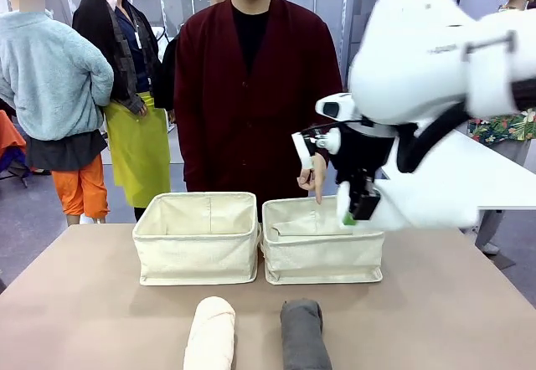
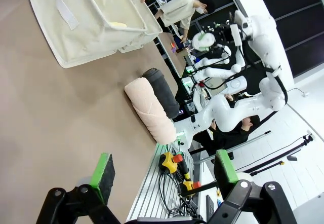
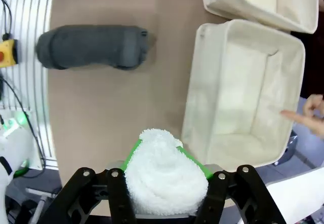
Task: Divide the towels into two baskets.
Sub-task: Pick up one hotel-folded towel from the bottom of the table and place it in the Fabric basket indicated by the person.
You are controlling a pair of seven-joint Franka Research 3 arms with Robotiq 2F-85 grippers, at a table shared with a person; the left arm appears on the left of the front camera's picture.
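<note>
Left wrist view: the left pincer (image 2: 164, 169) stands wide and empty above the bare table (image 2: 61, 112).
Left basket (image 1: 197, 244): well ahead of the left pincer, with the yellow towel (image 2: 119, 25) lying inside.
Cream towel (image 1: 209, 332): on the table ahead of the left pincer and nearer to it than to the right one; its long axis runs from the robot's side toward the person.
Grey towel (image 1: 303, 336): just beside the cream towel and parallel to it, off to the side of the right pincer.
Right basket (image 1: 322, 249): just beside the left basket; its floor shows bare in the right wrist view.
Person's hand (image 1: 311, 179): one finger points down at the right basket's far rim.
Right pincer (image 3: 167, 163): clamped on the white towel (image 3: 164, 183) and raised off the table.
White towel: held between the green pads near one end, its long axis running roughly level across the fingers.
Key relation: the right basket lies just ahead of the right pincer and to one side, its near rim close by the roll.
Judgement: the right arm is much the nearer, and a short carry over the rim toward the basket's middle should do it.
Risk: a roll held near one end may tip against the soft wall.
</note>
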